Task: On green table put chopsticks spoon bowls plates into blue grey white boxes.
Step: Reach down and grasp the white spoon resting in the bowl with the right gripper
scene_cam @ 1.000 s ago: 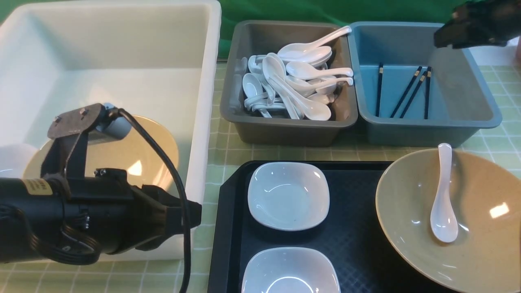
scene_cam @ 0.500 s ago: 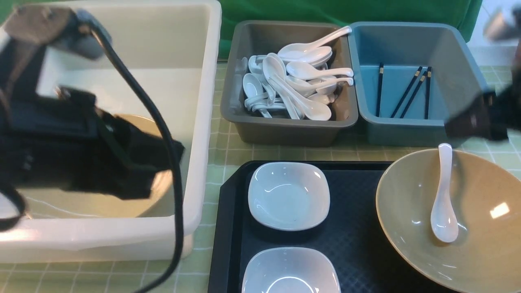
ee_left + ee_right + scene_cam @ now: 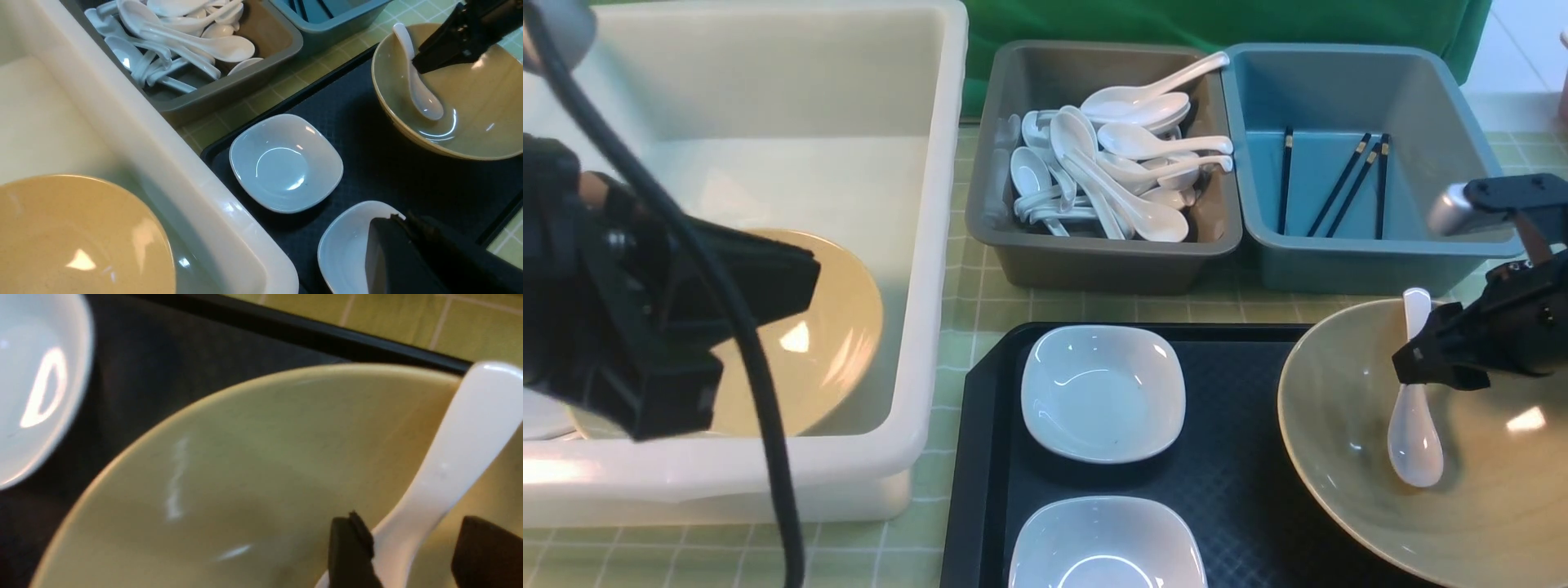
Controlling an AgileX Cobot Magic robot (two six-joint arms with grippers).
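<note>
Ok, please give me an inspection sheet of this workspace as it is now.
Surface: green checked table, black tray on it.
Job's things: spoons in grey box; chopsticks in blue box; tan bowl in white box; second tan bowl with a spoon, two white dishes on tray.
Clutter: nothing seen.
Grippers: left gripper shut, nothing seen in it; right gripper open around the spoon handle.
Cables: black cable along left arm.
Surroundings: green backdrop.

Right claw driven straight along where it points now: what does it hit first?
Likely the handle of the white ceramic spoon, which lies between the tips of the open right claw; beyond it, the inner wall of the large tan bowl. Depth is unclear.
</note>
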